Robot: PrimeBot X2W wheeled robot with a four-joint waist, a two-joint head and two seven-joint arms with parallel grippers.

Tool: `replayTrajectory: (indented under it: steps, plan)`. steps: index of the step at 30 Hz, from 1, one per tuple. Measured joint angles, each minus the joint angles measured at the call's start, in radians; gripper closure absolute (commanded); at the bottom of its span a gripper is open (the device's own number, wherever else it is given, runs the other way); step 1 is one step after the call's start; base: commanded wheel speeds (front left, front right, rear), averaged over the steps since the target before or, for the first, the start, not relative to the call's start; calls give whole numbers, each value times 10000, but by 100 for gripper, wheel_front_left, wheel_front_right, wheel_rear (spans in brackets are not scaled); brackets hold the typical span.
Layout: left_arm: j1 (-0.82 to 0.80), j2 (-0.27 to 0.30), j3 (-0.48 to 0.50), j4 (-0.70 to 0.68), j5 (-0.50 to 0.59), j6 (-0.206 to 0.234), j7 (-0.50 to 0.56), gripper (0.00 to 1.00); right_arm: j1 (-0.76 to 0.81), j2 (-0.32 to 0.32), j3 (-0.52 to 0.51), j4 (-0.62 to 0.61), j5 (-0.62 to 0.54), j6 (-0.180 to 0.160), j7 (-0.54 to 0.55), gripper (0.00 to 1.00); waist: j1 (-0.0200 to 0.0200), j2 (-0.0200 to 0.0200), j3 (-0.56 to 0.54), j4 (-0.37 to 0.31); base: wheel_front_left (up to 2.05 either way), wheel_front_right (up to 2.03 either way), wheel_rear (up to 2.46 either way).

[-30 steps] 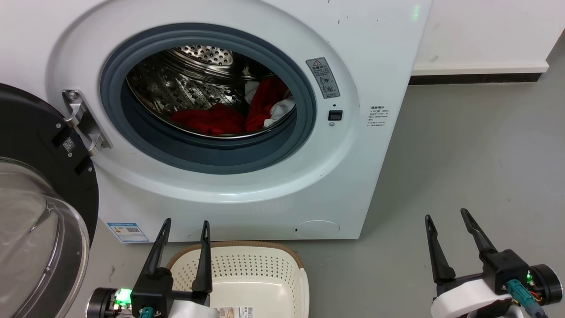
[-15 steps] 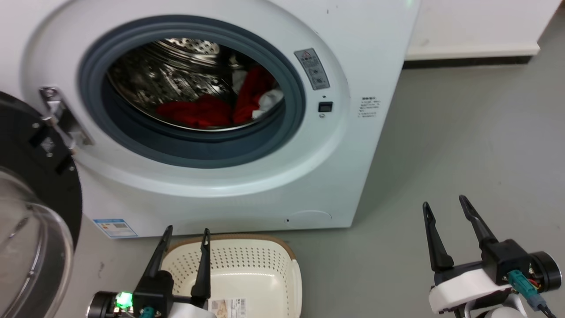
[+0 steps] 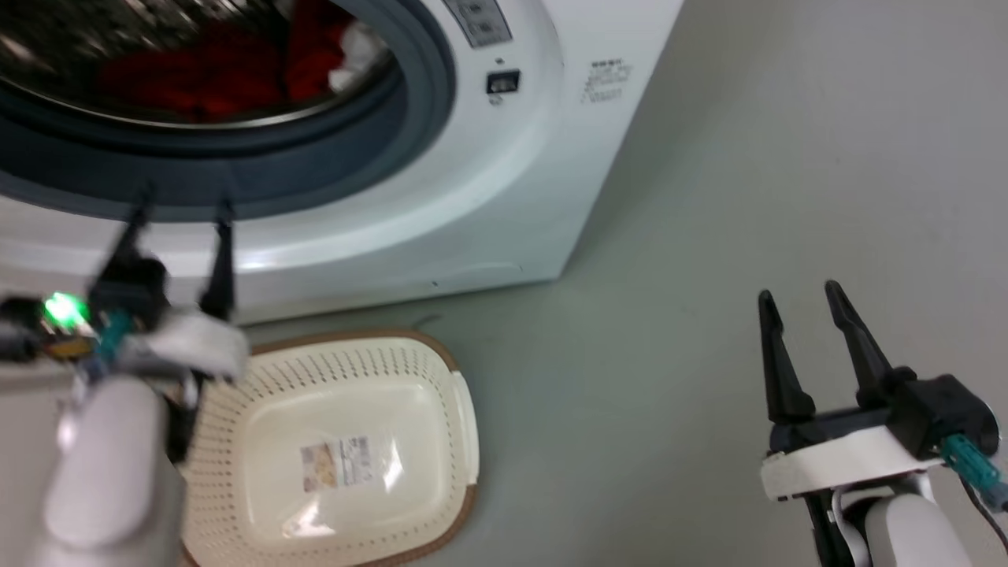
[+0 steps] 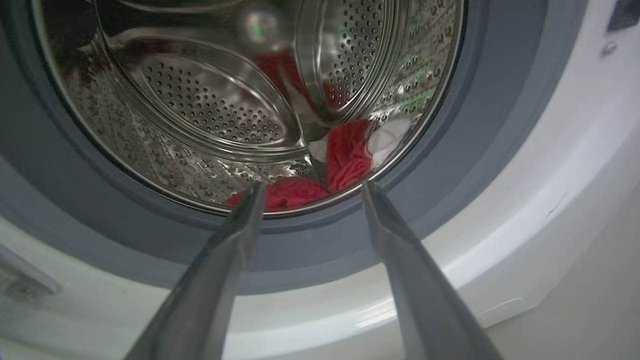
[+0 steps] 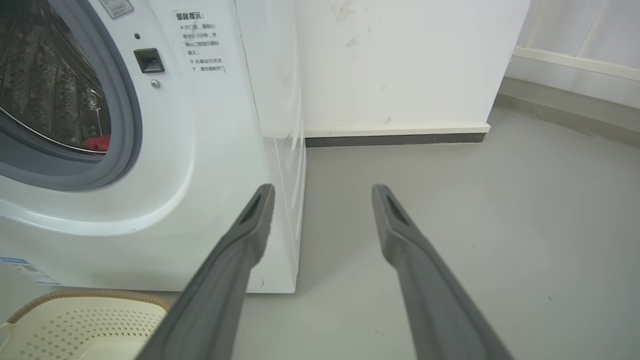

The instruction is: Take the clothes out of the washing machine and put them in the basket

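Observation:
The washing machine (image 3: 472,197) stands open at the upper left, and the red clothes (image 3: 197,71) lie low in its steel drum (image 4: 215,100), one with a white patch. My left gripper (image 3: 185,203) is open and empty, raised in front of the grey porthole rim just below the opening. In the left wrist view it (image 4: 312,185) points at the clothes (image 4: 345,155), still outside the drum. The cream basket (image 3: 354,342) sits on the floor before the washer, holding no garment. My right gripper (image 3: 799,293) hangs open and empty over the floor at the lower right.
Grey floor (image 3: 748,157) spreads to the right of the washer. A white wall with a dark baseboard (image 5: 395,140) runs behind it. A paper label (image 3: 339,461) lies on the basket's bottom. The basket's corner (image 5: 85,320) shows beside the washing machine (image 5: 200,150).
The head camera has swung down and to the right. My left gripper has moved from beside the basket to the porthole's lower rim. The right gripper has kept its place, still open.

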State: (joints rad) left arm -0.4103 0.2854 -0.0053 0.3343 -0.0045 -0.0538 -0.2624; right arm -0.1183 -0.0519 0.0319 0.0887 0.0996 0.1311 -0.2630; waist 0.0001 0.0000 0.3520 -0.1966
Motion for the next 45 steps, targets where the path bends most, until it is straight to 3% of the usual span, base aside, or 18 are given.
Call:
replayTrajectory:
  steps: [8, 12, 13, 15, 23, 28, 37, 42, 43, 44, 45]
  plan:
    - [-4594, 2054, -393, 1902, -255, -694, 2738, 0, -827, 4, 541, -522, 811, 0, -2, 0, 1, 0, 1723, -758, 0, 0, 0]
    - [-6712, 2847, -1628, 2322, -589, -752, 4366, 0, -1083, 0, 677, -788, 1246, 0, -2, 0, 2, 0, 2577, -1104, 0, 0, 0]
    - [-7997, 3354, -2865, 2660, -1269, -769, 5735, 0, -1218, -4, 961, -1070, 1590, -2, -2, 0, 2, 0, 3193, -1327, 0, 0, 0]
    - [-8750, 3772, -3490, 2851, -1743, -771, 6516, 0, -1330, 0, 1254, -1246, 1743, 0, -2, 0, 3, 0, 3562, -1482, 0, 0, 0]
    - [-11224, 5058, -4815, 3166, -3219, -771, 9733, 0, -1567, 0, 2165, -1950, 2397, 0, -2, 0, 1, -1, 4670, -2291, 0, 0, 0]
    - [-12125, 5597, -5164, 3359, -3687, -769, 11714, 0, -1535, 0, 2385, -2084, 2679, 0, -2, 0, 2, -1, 5258, -2738, 0, 0, 0]
    - [-12448, 5843, -5532, 3348, -4297, -769, 13430, 0, -1441, 4, 2533, -2117, 2704, 0, -2, 0, 0, -1, 5720, -3039, 0, 0, 0]
    - [-12552, 6011, -5499, 3356, -4516, -727, 13796, 0, -1445, 4, 2573, -2209, 2711, 0, -2, 0, 0, 0, 5795, -3024, 0, 0, 0]
    - [-12552, 6009, -5484, 3367, -4594, -709, 13869, 90, -1445, 4, 2569, -2219, 2711, 0, -2, 0, 0, -1, 5802, -3018, 0, 0, 0]
    - [-12552, 6008, -5496, 3348, -4642, -709, 13908, 100, -1445, 4, 2562, -2234, 2709, 0, -2, 0, 0, 0, 5809, -3011, 0, 0, 0]
    - [-12552, 6009, -5528, 3310, -4683, -709, 13936, 100, -1445, 4, 2556, -2249, 2708, 0, -2, 0, 0, 0, 5817, -3004, 0, 0, 0]
